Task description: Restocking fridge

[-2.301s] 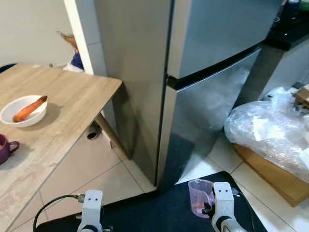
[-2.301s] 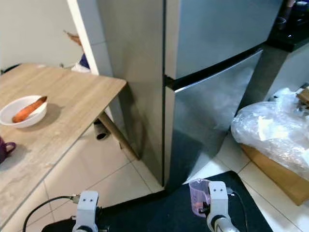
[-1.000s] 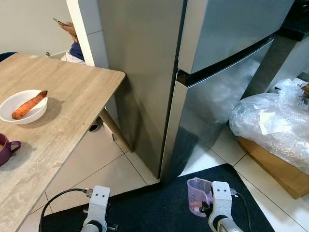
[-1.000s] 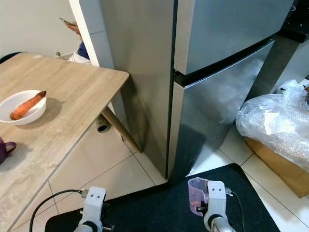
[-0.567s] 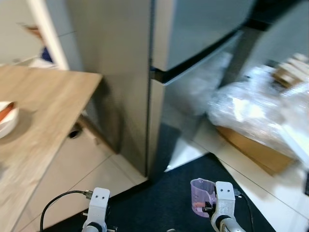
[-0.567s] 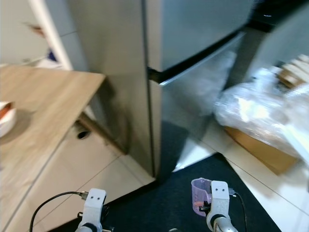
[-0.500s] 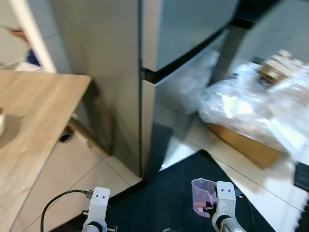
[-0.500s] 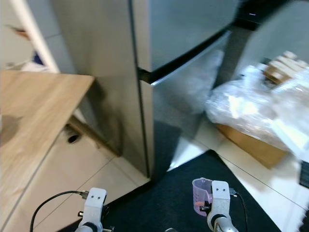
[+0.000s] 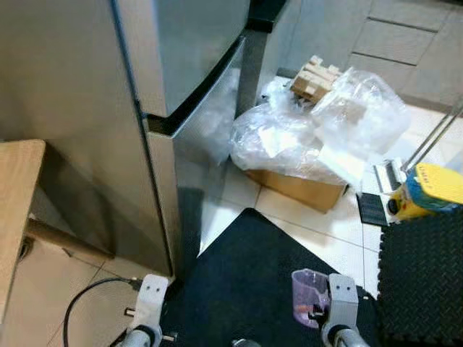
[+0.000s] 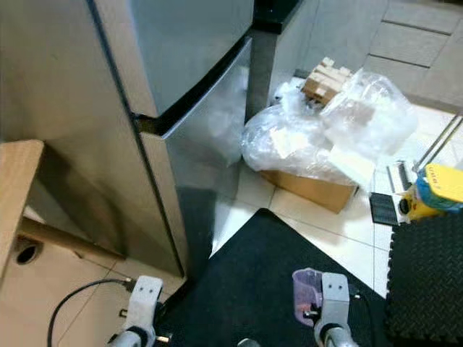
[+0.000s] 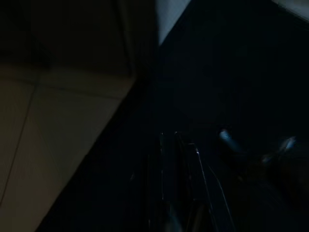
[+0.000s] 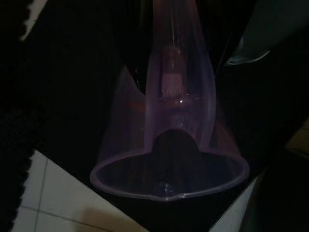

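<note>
The stainless steel fridge (image 9: pixel 181 65) stands at the left with both doors closed; a dark gap (image 9: pixel 195 90) separates the upper door from the lower. My right gripper (image 9: pixel 318 312) hangs low over the black mat, shut on a translucent purple measuring cup (image 9: pixel 307 292). The right wrist view looks along the cup (image 12: pixel 169 159) to its rim, with a little pink residue inside. My left arm (image 9: pixel 148 296) hangs idle at the lower left; its wrist view is very dark.
A black foam mat (image 9: pixel 253 267) covers the floor before the fridge. A plastic-wrapped bundle (image 9: pixel 311 134) on a cardboard box (image 9: pixel 296 188) lies to the right of the fridge. A yellow machine (image 9: pixel 430 191) stands at far right. The wooden table's corner (image 9: pixel 14 188) is at left.
The camera has swung to the right: the bowl and carrot have left the view, and the yellow machine has come in. The cup stays in my right gripper.
</note>
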### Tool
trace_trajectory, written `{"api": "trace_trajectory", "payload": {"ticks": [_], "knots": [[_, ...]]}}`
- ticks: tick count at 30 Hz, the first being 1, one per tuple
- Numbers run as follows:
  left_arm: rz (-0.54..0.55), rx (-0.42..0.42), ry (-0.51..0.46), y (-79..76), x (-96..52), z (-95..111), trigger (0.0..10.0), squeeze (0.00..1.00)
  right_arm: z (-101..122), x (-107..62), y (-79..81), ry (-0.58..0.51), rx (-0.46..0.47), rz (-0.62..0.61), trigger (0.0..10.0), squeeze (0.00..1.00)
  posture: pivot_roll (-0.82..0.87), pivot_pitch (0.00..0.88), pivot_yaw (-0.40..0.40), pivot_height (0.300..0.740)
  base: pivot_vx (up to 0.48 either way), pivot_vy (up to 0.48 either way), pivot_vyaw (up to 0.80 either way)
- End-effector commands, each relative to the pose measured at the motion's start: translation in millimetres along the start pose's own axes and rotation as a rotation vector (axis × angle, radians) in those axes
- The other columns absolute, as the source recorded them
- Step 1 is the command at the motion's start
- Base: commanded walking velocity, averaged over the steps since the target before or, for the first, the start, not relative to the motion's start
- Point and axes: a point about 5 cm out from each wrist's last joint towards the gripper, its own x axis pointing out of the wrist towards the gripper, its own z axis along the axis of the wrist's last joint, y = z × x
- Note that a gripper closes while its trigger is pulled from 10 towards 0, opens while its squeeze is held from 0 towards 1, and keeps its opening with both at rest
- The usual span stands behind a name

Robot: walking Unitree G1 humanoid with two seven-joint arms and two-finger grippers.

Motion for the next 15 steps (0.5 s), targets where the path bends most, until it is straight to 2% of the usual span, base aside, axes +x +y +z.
{"api": "trace_trajectory", "payload": {"ticks": [1,15], "knots": [[0.004,0.011,0.017,3.3,-1.7,-3.7,10.0,0.00,-4.8,-2.1,-2.0,0.011,0.000,-0.006,10.0,0.00,-0.12,0.090,0.015,0.740,0.000,0.000,0.00],[0.030,0.010,0.027,4.4,-2.0,-5.3,10.0,0.00,-3.1,-1.8,-3.0,0.004,-0.007,0.001,10.0,0.00,-0.12,0.077,0.013,0.740,0.000,0.000,0.00]]}}
